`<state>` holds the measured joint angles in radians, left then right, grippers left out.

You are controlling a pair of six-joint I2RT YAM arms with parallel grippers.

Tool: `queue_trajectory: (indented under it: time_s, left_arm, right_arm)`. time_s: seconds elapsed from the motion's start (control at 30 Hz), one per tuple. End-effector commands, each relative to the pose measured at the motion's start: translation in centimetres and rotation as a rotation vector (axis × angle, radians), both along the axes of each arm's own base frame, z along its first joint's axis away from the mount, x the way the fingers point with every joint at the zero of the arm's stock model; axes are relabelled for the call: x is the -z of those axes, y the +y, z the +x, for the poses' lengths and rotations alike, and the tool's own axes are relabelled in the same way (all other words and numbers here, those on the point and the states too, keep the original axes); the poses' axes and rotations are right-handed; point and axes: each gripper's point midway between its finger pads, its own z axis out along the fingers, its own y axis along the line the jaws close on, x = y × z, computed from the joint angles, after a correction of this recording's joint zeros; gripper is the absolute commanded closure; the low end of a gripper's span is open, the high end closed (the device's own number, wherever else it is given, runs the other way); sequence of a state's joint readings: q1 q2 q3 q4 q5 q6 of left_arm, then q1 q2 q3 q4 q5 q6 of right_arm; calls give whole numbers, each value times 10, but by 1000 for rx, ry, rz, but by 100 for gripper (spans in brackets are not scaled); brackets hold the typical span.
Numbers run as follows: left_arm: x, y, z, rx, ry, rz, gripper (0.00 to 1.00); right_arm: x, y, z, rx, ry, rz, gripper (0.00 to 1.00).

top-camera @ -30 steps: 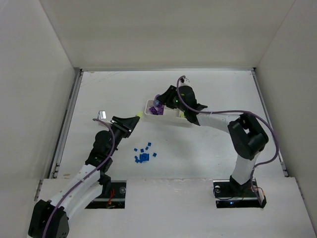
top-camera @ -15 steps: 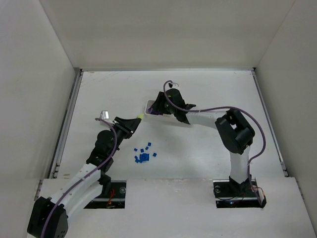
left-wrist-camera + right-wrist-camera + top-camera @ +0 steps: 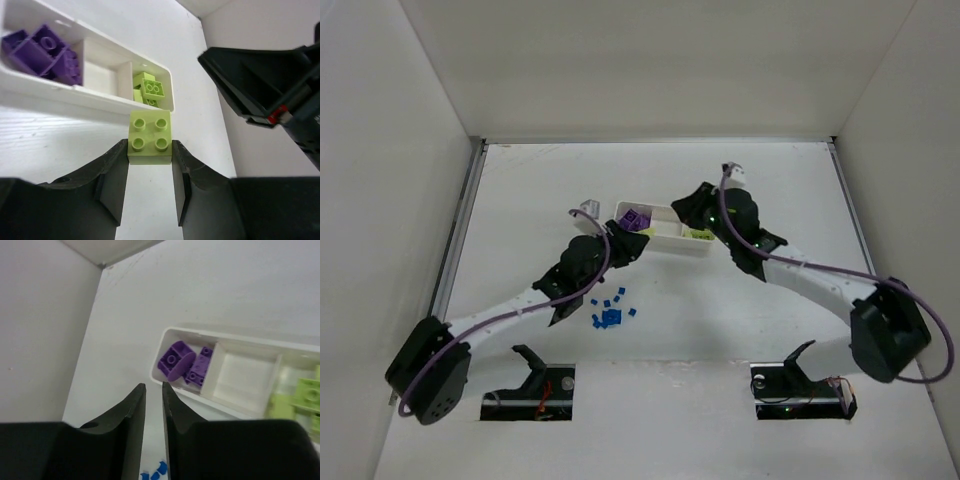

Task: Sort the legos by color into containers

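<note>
My left gripper is shut on a yellow-green 2x2 lego, held just in front of the white tray. In the overhead view this gripper sits at the tray's near-left side. The tray's left container holds purple legos, the middle one looks bare, and the right one holds yellow-green legos. My right gripper hovers over the tray's right part. Its jaws stand almost together with nothing between them. Several small blue legos lie on the table.
White walls enclose the table on three sides. Metal rails run along its left and right edges. The right arm's dark gripper body is close to my left gripper's right side. Blue legos show below the right fingers.
The left arm has swung right to the tray, carrying the yellow-green lego. The right gripper has pulled back from the purple container towards the tray's right end, and its jaws have narrowed.
</note>
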<state>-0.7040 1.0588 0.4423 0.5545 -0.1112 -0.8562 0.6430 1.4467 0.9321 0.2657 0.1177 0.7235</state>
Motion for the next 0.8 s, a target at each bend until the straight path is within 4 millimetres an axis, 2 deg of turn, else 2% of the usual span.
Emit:
queue_trajectory:
  time_s: [0.0, 0.13, 0.3, 0.4, 0.5, 0.63, 0.77]
  left_arm:
    - [-22, -33, 17, 49, -90, 93, 85]
    - [-15, -75, 35, 135, -94, 197, 85]
    - [1, -117, 57, 224, -53, 267, 84]
    - [11, -135, 72, 238, -40, 310, 84]
    - [23, -151, 86, 252, -33, 352, 84]
    - [38, -161, 97, 270, -8, 393, 84]
    - [49, -166, 107, 288, 11, 422, 83]
  right_arm:
    - [-1, -44, -6, 88, -48, 9, 78]
    - [20, -94, -24, 190, -50, -42, 79]
    - [34, -136, -34, 304, -45, -35, 66]
    - [41, -149, -33, 361, -37, -28, 53]
    - [42, -152, -36, 370, -37, -15, 46]
    - [35, -167, -39, 418, -58, 19, 43]
    - [26, -172, -44, 429, -85, 49, 41]
